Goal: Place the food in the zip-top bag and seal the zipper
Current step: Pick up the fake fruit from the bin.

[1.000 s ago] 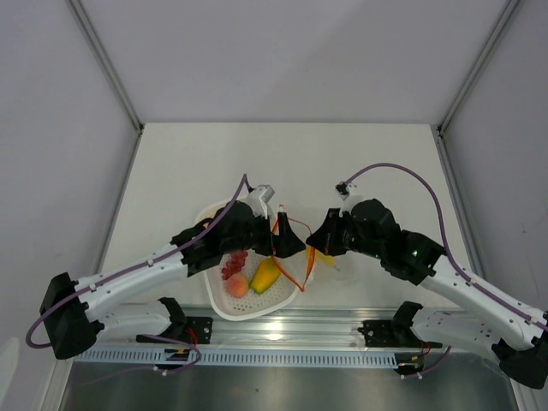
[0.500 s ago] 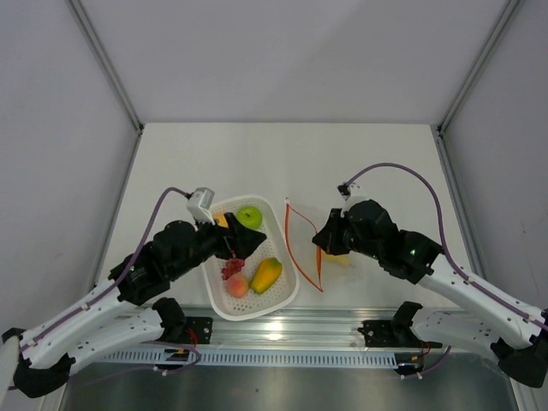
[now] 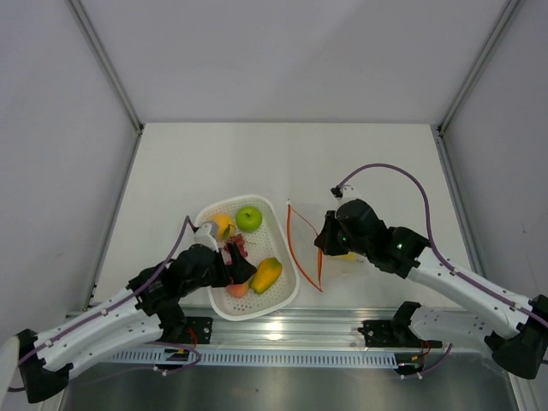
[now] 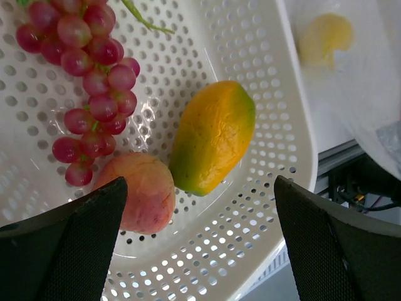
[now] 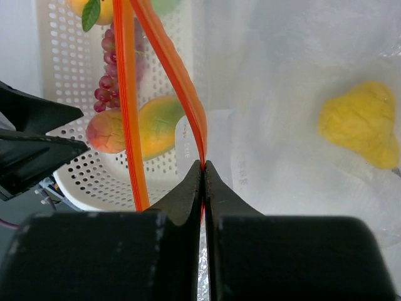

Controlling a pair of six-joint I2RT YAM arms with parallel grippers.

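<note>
Right claw [image 5: 202, 168]: pinched closed on one lip of the zipper [image 5: 168, 56], holding the mouth agape.
Left claw [image 4: 199, 185]: spread wide and empty, hanging over the near end of the basket [image 3: 284, 229].
Zip-top bag [image 5: 282, 75]: just right of the basket, mouth on the basket side; pear [image 5: 365, 124] already inside.
Next fruit: mango [image 4: 213, 138] and peach [image 4: 139, 195] lie side by side under your left claw.
Handling: expect the mango to be light, rigid and smooth, so grip it across its narrow waist. The bag film looks limp; keep your pinch.
In the way: grapes [image 4: 94, 75] lie just beside the peach, and the basket wall stands between the fruit and the bag, so lift clear first.
</note>
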